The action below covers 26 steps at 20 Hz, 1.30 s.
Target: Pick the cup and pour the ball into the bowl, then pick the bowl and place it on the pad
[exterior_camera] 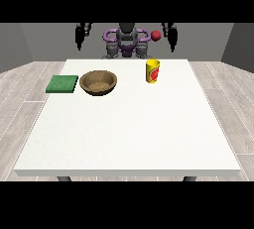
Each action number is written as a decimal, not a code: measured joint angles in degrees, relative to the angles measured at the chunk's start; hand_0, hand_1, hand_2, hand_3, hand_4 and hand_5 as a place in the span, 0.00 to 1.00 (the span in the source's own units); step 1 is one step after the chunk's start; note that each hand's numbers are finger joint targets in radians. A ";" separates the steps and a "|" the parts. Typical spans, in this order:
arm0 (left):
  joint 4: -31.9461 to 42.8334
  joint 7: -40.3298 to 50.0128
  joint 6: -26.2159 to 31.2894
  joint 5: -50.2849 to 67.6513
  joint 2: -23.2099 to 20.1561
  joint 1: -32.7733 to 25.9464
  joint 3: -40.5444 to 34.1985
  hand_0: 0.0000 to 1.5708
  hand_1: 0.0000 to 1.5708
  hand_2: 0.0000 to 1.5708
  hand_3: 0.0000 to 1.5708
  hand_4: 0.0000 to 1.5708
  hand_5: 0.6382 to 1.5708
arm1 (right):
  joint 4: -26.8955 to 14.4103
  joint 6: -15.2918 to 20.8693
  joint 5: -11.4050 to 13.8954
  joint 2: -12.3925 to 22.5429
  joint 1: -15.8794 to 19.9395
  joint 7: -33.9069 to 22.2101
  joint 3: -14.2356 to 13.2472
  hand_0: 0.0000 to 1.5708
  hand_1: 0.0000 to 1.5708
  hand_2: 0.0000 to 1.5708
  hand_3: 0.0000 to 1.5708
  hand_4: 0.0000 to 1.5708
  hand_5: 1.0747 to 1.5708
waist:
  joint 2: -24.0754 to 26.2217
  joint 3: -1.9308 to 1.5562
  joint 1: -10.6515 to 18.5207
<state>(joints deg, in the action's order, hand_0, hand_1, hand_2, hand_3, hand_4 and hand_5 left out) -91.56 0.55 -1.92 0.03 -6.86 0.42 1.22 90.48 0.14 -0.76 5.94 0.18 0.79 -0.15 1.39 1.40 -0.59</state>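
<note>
A yellow cup [152,71] with a red mark stands upright on the white table [129,134], at the far right of its middle. A small red ball [156,35] shows in the air well above the cup, just left of the hand at the view's right [171,35]. That hand hangs raised beyond the table's far edge with straight fingers pointing down, and holds nothing. A brown bowl [98,82] sits left of the cup. Left of the bowl lies a flat green pad [62,84]. The hand at the view's left [79,35] hangs raised likewise, open, far from everything.
The robot's torso [126,42] stands behind the table's far edge. A wide stretch of bare white tabletop lies between the objects and the near edge. Wooden floor surrounds the table.
</note>
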 measured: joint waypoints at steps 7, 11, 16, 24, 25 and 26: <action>-4.88 5.83 -0.03 2.14 0.07 -0.48 -0.17 0.00 0.00 0.00 0.00 0.41 0.99 | 4.33 -0.32 -1.77 1.38 -0.51 -6.01 -0.96 0.00 0.00 0.00 0.00 0.56 0.93 | 12.70 -0.87 0.11; -9.95 16.04 -1.07 6.16 3.23 -4.22 1.70 0.00 0.00 0.00 0.00 0.41 0.99 | 8.46 1.78 -4.49 -0.67 -3.52 -16.31 -0.59 0.00 0.00 0.00 0.00 0.55 0.92 | 20.74 -1.20 0.13; -18.16 25.73 -5.01 5.76 5.01 -3.54 4.04 0.00 0.00 0.00 0.00 0.36 0.99 | 16.68 4.37 -5.18 -0.77 -3.44 -25.86 -0.30 0.00 0.00 0.00 0.00 0.49 0.95 | 20.78 -1.36 -0.22; -18.06 18.51 -7.14 1.55 6.16 3.47 4.87 0.00 0.00 0.00 0.00 0.37 0.96 | 19.61 3.89 -6.24 -0.68 1.88 -20.65 -2.72 0.00 0.00 0.00 0.14 0.46 0.96 | 5.24 -1.39 -1.13; -16.88 16.18 -7.45 0.77 6.31 3.80 5.05 0.00 0.00 0.00 0.00 0.35 0.95 | 19.02 3.54 -5.95 -1.24 1.60 -18.54 -2.22 0.00 0.00 0.00 0.06 0.45 0.95 | 3.37 -1.39 -1.54; -15.54 13.53 -7.00 0.72 6.14 3.93 4.55 0.00 0.00 0.00 0.00 0.35 0.94 | 18.66 3.31 -5.98 -1.48 1.95 -17.10 -2.23 0.00 0.00 0.00 0.00 0.45 0.94 | 1.48 -1.39 -1.72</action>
<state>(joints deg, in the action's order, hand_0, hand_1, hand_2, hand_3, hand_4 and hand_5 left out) -107.10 14.08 -8.92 0.75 -0.72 4.35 5.77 109.14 3.45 -6.74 4.46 2.13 -16.31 -2.39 2.87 0.00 -2.30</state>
